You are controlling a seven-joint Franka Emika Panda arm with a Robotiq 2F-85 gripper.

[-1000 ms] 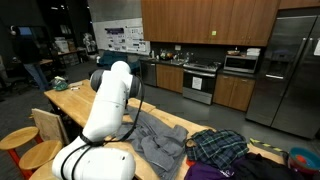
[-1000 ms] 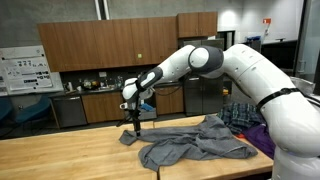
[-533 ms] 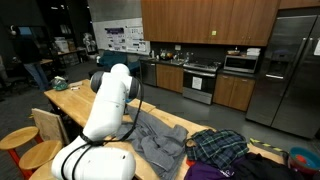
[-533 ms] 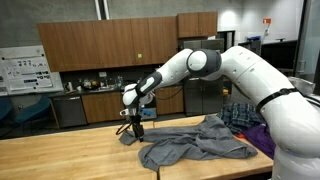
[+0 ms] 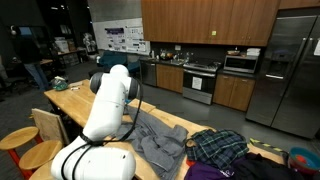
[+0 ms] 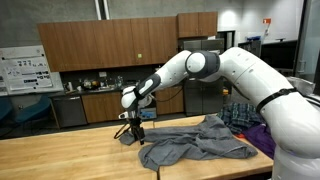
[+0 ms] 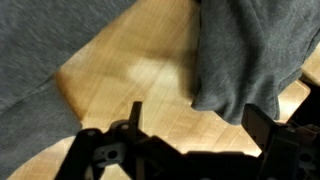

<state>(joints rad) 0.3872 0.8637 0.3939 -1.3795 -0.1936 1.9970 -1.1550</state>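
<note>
Pincer [image 6: 137,134]: jaws wide apart, holding nothing.
Grey sweatshirt [image 6: 195,148]: soft, light, limp; likely bunches and slides on wood.
Grasp place: loose corner [image 7: 236,75], just ahead of fingertips.

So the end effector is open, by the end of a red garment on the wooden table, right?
Not quite. The garment is grey, not red; this is plain in an exterior view, and the wrist view shows the same grey cloth. The rest holds: the end effector is open, by the garment's end on the wooden table.
</note>
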